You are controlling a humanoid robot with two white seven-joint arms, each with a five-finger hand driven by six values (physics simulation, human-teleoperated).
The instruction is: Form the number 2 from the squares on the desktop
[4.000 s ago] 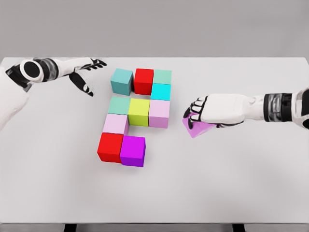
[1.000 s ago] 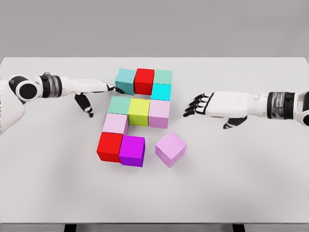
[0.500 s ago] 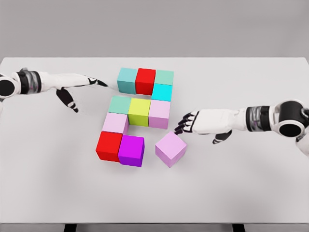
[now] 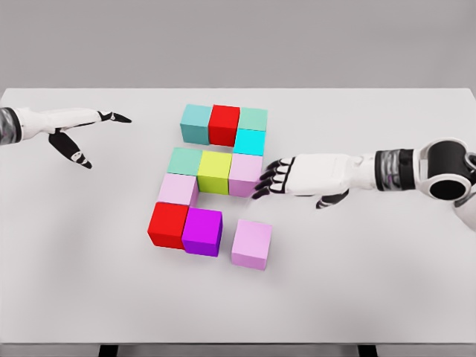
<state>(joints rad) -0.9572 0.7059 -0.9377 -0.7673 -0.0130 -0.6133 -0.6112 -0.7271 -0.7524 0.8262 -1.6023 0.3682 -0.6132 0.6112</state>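
Coloured cubes lie on the white table (image 4: pixel 372 282) in rows. The top row is teal (image 4: pixel 195 123), red (image 4: pixel 223 124) and green (image 4: pixel 252 118), with a cyan cube (image 4: pixel 248 141) below the green one. The middle row is green (image 4: pixel 184 161), yellow (image 4: pixel 214 172) and pink (image 4: pixel 245 174). Below them come a pale pink cube (image 4: pixel 177 191), a red cube (image 4: pixel 169 225) and a magenta cube (image 4: pixel 203 231). A loose pink cube (image 4: pixel 251 243) sits just right of the magenta one, with a small gap. My right hand (image 4: pixel 269 178) is open, its fingertips at the middle pink cube's right side. My left hand (image 4: pixel 93 130) hovers open at the far left.
The loose pink cube has turned square and slid left toward the magenta cube. My right hand moved up and left to the middle row. My left hand pulled back to the left.
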